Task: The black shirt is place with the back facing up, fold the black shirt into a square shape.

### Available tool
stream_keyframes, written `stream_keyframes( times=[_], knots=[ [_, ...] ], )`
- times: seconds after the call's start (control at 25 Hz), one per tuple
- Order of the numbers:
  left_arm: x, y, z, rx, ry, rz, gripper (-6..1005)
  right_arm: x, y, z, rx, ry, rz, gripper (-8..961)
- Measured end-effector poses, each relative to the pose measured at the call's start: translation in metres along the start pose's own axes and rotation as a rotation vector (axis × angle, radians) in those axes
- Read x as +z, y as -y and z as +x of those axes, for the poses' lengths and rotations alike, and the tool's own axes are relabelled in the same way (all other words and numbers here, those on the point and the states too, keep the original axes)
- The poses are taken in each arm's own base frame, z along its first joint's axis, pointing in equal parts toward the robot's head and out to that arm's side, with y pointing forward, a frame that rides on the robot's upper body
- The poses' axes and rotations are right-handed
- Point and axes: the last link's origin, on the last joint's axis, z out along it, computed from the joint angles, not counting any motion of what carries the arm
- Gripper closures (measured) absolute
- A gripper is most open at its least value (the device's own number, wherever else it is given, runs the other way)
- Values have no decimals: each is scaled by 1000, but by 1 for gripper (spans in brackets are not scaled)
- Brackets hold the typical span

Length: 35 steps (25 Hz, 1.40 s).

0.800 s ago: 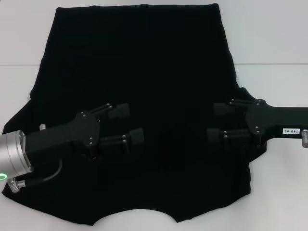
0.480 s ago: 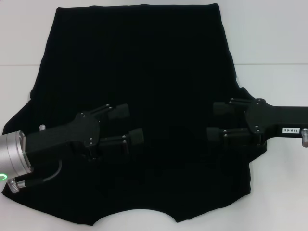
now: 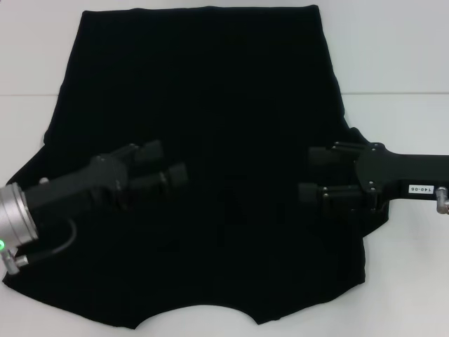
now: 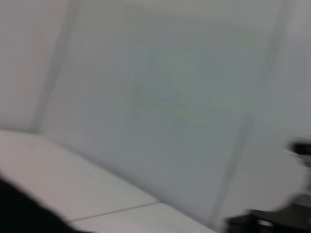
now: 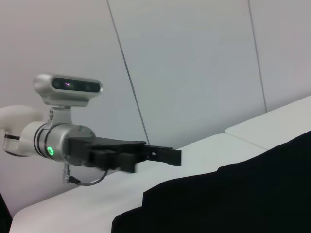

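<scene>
The left gripper (image 3: 163, 163) hovers with its jaws spread, its black fingers (image 3: 151, 151) hard to separate from the black shirt (image 3: 210, 105) beneath them, so any contact is unclear. Facing it from the opposite side, well apart, the right gripper (image 3: 309, 174) is likewise parted and empty over the same cloth. The shirt lies flat around both on the white table (image 3: 400, 56), its near edge fully in view. The left wrist view is blurred.
</scene>
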Motion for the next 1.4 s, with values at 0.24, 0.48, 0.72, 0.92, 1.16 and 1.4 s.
stream_keyframes(
  times=[0.24, 0.48, 0.72, 0.92, 1.16, 1.4],
  knots=[
    [-24, 38, 2, -201, -66, 282, 66, 8, 1, -1, 4, 9, 5, 42],
    [-61, 63, -3, -295, -57, 513, 68, 23, 2, -4, 4, 11, 15, 42],
    [-87, 72, 3, -368, 38, 639, 67, 35, 4, -10, 20, -5, 9, 42],
    [-103, 72, 13, -388, 82, 709, 67, 37, 5, -11, 20, -5, 16, 42],
    [-117, 73, 12, -433, 164, 787, 66, 37, 6, -12, 20, -1, 25, 43],
    [-125, 74, 5, -463, 240, 835, 66, 35, 7, -11, 25, 2, 29, 42]
  ],
)
